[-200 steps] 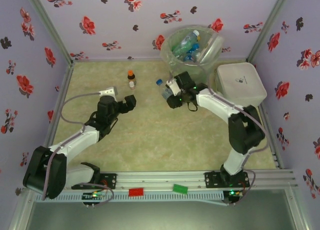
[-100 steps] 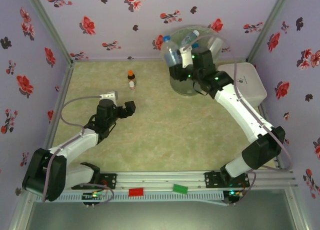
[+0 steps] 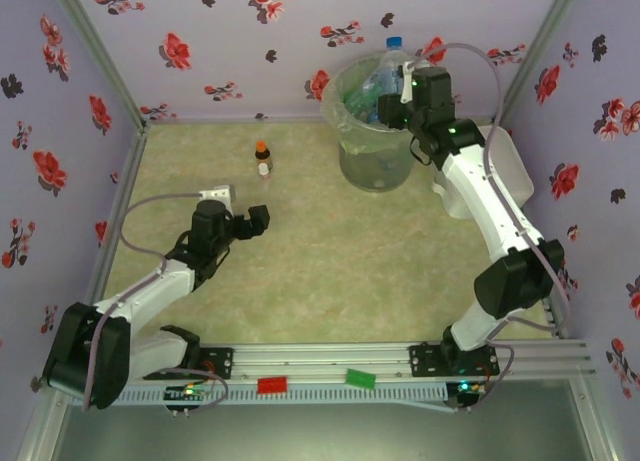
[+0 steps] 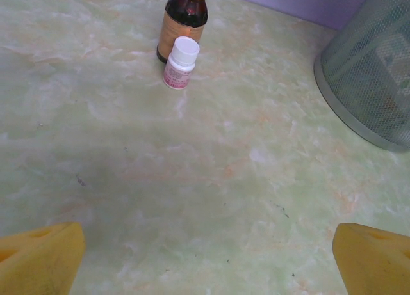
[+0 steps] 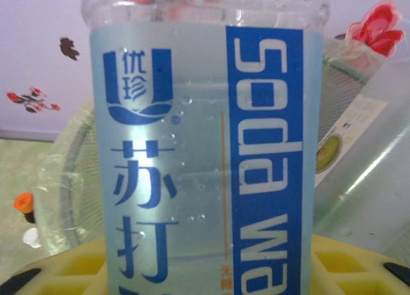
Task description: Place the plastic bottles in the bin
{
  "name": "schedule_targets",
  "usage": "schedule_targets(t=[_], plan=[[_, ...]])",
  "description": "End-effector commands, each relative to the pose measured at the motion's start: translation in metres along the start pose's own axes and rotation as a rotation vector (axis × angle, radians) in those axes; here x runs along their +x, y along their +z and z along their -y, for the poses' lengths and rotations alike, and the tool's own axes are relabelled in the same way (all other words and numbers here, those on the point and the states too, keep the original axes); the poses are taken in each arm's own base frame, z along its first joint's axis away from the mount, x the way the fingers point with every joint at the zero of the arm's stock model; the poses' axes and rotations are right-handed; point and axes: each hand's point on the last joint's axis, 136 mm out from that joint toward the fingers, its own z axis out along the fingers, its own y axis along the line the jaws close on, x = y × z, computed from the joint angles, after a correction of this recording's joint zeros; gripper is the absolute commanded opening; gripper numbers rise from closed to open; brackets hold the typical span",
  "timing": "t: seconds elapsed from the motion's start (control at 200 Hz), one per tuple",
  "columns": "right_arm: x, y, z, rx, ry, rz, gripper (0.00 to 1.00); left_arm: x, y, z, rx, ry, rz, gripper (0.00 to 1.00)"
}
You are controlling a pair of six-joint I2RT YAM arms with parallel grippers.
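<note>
the right hand [image 3: 396, 87] has swung up from the worktop [image 3: 300, 271] to the bin [image 3: 372, 166]. its fingers are opening around a blue-labelled soda water bottle [image 5: 205, 154] at the bin's far rim above other bottles [image 3: 362, 103] lying inside. the left hand [image 3: 257, 220] sits low over the worktop, spread wide and empty, near a brown orange-capped bottle [image 4: 184, 20] and a white-capped pill bottle [image 4: 179, 64].

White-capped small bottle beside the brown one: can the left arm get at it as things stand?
Probably yes: the left gripper faces the white-capped bottle with jaws open and just table between; only the brown bottle crowds it behind.
</note>
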Motion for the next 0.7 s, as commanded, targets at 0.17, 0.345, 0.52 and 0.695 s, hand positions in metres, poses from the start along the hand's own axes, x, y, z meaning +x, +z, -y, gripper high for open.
schedule_targets(t=[0.17,0.345,0.52,0.695], plan=[[-0.015,0.0,0.003,0.032,0.046,0.039,0.86,-0.012,-0.011,0.0,-0.002,0.031,0.019,1.0],[-0.029,-0.018,0.007,0.047,0.043,0.091,1.0,-0.019,-0.013,-0.003,-0.013,0.023,0.039,1.0],[-0.025,-0.048,0.022,0.111,0.018,0.133,1.0,-0.036,-0.018,-0.014,-0.062,0.028,0.091,1.0],[0.016,-0.076,0.043,0.193,-0.009,0.119,1.0,-0.054,-0.023,-0.045,-0.159,-0.021,0.16,1.0]])
